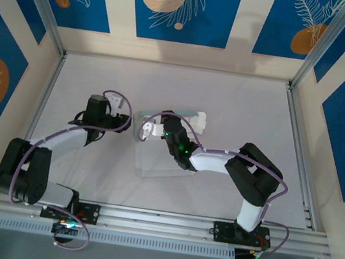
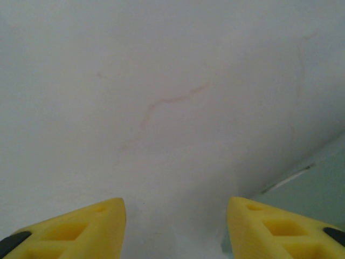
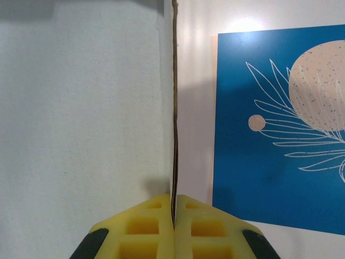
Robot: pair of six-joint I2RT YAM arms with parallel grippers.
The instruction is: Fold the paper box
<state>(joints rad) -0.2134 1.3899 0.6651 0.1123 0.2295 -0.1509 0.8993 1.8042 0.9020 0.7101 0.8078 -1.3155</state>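
The paper box (image 1: 162,162) is a pale grey-green card sheet lying flat mid-table, with one flap (image 1: 189,117) standing up at its far side. My right gripper (image 1: 150,128) is near the middle of the sheet's far edge. In the right wrist view its yellow fingertips (image 3: 156,216) are pressed together on a thin card flap (image 3: 173,108) seen edge-on. My left gripper (image 1: 116,102) hovers left of the sheet. In the left wrist view it (image 2: 175,216) stands open over bare table, with nothing between the fingers and a corner of the card (image 2: 318,186) at the right.
The white table (image 1: 241,107) is walled by blue-patterned panels (image 1: 182,6) at the back and sides. An aluminium rail (image 1: 164,220) runs along the near edge by the arm bases.
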